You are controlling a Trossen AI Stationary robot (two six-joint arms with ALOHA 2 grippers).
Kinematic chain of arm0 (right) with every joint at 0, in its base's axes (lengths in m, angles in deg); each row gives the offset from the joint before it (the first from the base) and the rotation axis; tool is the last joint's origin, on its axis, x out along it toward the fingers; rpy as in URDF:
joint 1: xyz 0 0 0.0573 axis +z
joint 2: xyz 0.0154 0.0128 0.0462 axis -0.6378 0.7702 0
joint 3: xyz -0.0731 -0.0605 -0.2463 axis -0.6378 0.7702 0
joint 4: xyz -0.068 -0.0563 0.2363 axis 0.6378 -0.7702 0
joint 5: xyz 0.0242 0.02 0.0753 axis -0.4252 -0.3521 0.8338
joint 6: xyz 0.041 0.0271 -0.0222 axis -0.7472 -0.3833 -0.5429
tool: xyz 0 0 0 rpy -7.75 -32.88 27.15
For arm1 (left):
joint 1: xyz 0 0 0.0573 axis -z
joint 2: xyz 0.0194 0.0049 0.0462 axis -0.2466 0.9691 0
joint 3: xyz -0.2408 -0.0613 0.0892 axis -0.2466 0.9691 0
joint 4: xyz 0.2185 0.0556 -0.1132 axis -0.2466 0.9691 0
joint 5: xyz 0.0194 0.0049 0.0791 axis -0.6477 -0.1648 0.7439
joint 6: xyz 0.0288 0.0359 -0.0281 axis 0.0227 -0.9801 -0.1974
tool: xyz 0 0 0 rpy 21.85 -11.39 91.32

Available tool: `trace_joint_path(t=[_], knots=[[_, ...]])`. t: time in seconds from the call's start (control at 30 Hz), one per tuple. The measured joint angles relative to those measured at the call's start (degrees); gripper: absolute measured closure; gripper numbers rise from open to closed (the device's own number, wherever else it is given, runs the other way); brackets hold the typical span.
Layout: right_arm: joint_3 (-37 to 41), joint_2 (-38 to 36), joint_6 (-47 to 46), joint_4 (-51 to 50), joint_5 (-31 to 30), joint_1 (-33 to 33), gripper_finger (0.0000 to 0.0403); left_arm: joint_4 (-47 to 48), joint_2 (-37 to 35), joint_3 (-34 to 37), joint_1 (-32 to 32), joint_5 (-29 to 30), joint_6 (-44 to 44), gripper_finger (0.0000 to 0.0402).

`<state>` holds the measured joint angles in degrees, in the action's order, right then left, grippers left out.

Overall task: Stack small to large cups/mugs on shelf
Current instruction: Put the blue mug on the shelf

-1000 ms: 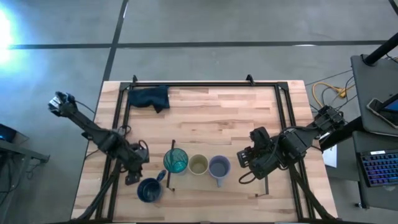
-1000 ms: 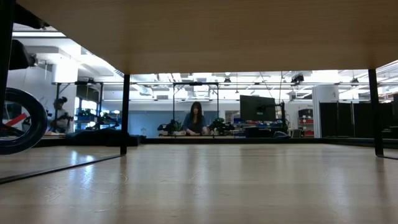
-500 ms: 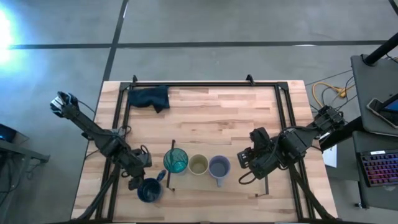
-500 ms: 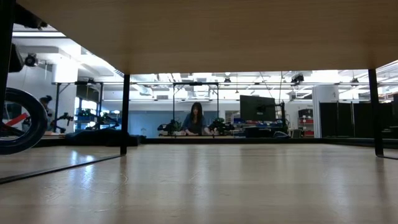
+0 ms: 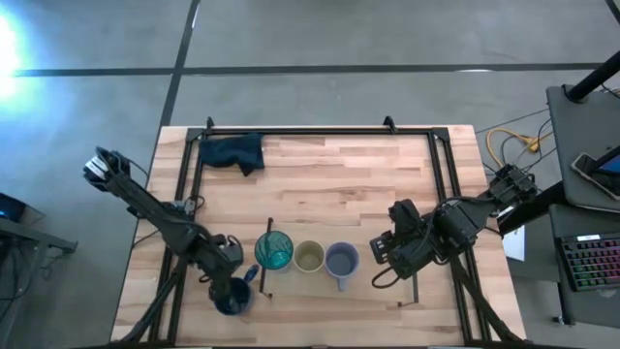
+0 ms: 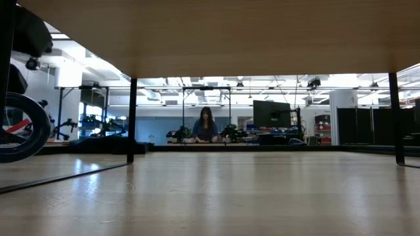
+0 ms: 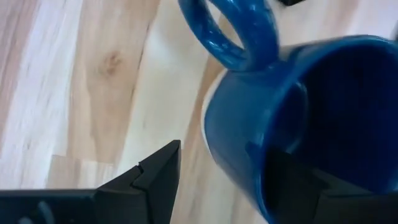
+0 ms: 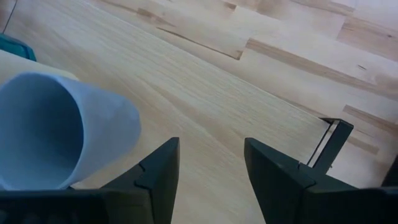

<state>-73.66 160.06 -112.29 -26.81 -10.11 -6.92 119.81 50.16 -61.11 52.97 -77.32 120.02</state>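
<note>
Left gripper [image 7: 233,180] jaws are set apart astride the dark blue mug [image 7: 298,124] wall; right gripper [image 8: 208,168] jaws are held apart beside the lavender mug [image 8: 56,134].

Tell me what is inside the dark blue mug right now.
One finger of the left end effector reaches inside the dark blue mug, the other stays outside its wall. The mug's bottom is hidden; no contents are visible.

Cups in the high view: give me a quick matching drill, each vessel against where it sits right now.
Things:
1. teal tumbler
2. olive-tan cup
3. lavender-grey mug
4. dark blue mug

Places:
A. middle of the row
B. under the left tool, one finger inside its wall
C. row end nearest the right tool
D. row end beside the black rail

Pairs: 1-D, 2-A, 3-C, 4-B
</note>
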Motion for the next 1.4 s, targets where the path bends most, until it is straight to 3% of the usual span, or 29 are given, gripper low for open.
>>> trace_joint_path(t=[0.17,0.43,0.7,0.9,1.13,1.33,1.4], knots=[[0.00,-0.01,0.00,0.00,0.00,-0.02,0.0229,0.05,3.26,0.00,-0.06,0.43,-1.35,0.0233],[0.00,0.00,0.22,0.00,0.00,0.00,0.0230,6.49,-0.95,0.00,-0.03,2.43,-2.78,0.0387],[0.00,-0.21,0.05,0.01,-0.01,0.00,0.0236,17.41,-9.58,-0.02,-5.12,10.26,-3.67,0.0395],[0.00,-1.60,-0.21,0.02,-1.62,0.00,0.0258,20.63,-15.64,-0.04,-18.62,15.08,-11.37,0.0396],[0.00,-3.72,-1.31,0.00,-5.75,-0.04,0.0270,22.28,-16.57,-0.09,-41.29,15.17,-27.29,0.0397],[0.00,-4.90,0.25,0.01,-8.57,-1.49,0.0271,13.98,-9.40,-3.67,-59.39,5.34,-39.23,0.0397],[-0.02,-5.18,1.72,0.02,-8.63,-2.52,0.0271,13.88,-5.56,-6.70,-63.61,5.02,-43.19,0.0397]])
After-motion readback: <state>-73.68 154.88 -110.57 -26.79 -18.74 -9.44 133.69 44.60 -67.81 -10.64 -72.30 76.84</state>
